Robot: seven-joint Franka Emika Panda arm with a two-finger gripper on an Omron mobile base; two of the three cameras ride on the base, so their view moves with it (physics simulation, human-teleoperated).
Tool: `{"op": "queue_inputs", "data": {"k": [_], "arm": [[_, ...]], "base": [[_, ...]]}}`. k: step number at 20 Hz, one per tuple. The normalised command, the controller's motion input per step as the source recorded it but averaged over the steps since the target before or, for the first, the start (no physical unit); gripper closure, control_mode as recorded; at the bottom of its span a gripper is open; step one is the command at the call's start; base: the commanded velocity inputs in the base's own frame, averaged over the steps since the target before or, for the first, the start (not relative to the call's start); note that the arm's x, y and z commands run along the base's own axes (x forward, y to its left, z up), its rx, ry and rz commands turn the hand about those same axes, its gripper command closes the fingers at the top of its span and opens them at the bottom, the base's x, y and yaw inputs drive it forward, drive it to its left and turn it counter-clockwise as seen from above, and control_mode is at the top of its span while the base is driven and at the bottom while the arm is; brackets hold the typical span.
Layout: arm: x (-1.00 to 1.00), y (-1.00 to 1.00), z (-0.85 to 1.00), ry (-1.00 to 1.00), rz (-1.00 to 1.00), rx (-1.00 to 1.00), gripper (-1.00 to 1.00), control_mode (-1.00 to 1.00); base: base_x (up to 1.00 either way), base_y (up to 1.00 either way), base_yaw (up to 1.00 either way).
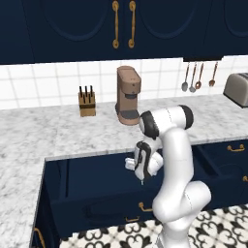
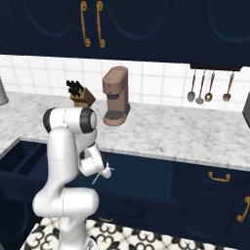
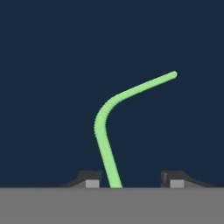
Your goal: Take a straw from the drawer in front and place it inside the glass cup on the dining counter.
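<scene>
Along the back of the left base view, from left to right: knife block [image 1: 87,102], coffee machine [image 1: 128,95], hanging spoons [image 1: 193,77], toaster [image 1: 238,89], all but the spoons on the marble counter [image 1: 29,133] and no part of the job. Below them, across the lower left and middle, the open drawer [image 1: 72,180], with the arm bent down over it and the gripper [image 1: 141,180] pointing into it just right of centre. In the right base view, left of centre, the gripper [image 2: 106,171] again, with the straw [image 2: 99,177] as a thin green line slanting down to the left from its tips. Seen from the hand, against the drawer's [image 3: 65,65] flat navy floor: left fingertip [image 3: 92,182] at the lower left, then the straw [image 3: 105,144] rising from the bottom edge just beside that tip, bending near mid-frame and running out to the upper right, then bare floor, then the right tip at the lower right. Gripper [image 3: 133,183] tips apart at a middling gap, straddling the long end of the straw, not clamped on it; near the left tip, well clear of the right. Whether the left tip touches it: cannot tell. Judged step: the pick-up, early in the task, straw between the jaws but not gripped. Next move calls for pinching fully on the stem, lifting straight up clear of the drawer walls, then carrying it over to the cup on the dining counter. Risk: so thin a stem sitting off-centre, likely to roll or slip during the squeeze.
</scene>
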Motion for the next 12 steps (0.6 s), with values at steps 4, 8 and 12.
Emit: {"op": "queue_inputs", "data": {"k": [4,8,12], "arm": [[-0.92,0.00,-0.44,-0.01,0.00,0.03,1.00,-1.00],[-1.00,0.00,-0.48,-0.01,0.00,0.02,1.00,-1.00],[-0.89,0.00,-0.33,-0.05,0.00,0.01,1.00,-1.00]], "base": [[0.00,0.00,0.00],[0.00,0.00,0.00],[0.00,0.00,0.00]]}}
